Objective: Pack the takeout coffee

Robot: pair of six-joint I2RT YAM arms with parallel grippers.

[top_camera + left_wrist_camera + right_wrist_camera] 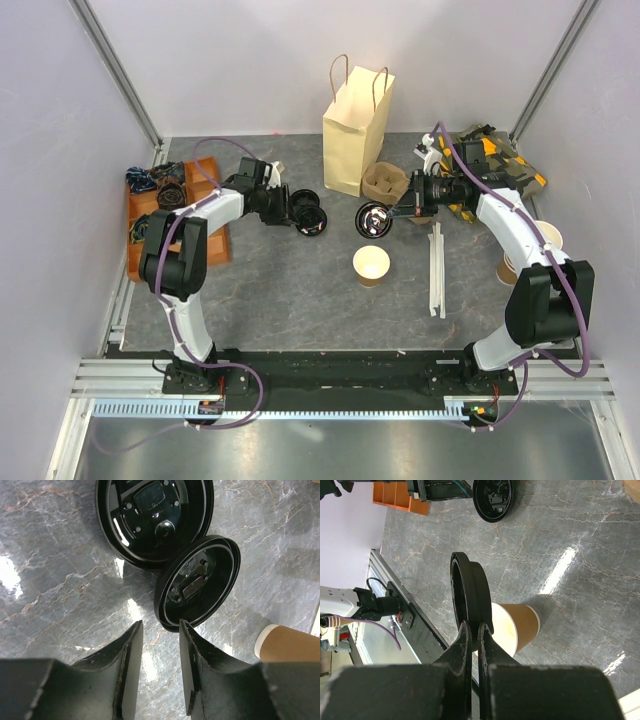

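The takeout coffee's brown paper cup [371, 265] stands upright and lidless mid-table; it also shows in the right wrist view [517, 625] and at the edge of the left wrist view [290, 642]. My right gripper [392, 217] [474, 627] is shut on the rim of a round black lid [373, 220] [469, 592], held on edge above and behind the cup. My left gripper [290, 208] [160, 630] is open with nothing between its fingers, just short of two loose black lids [310, 215]: one [197, 582] leans on the other. The tan paper bag [357, 130] stands at the back.
A cardboard cup carrier [385, 183] sits beside the bag. An orange tray [205, 180] with dark items lies at the left. Pale paper cups [547, 238] stand at the right by the right arm, a white strip [437, 270] lies near them, and yellow-black clutter [500, 160] sits back right.
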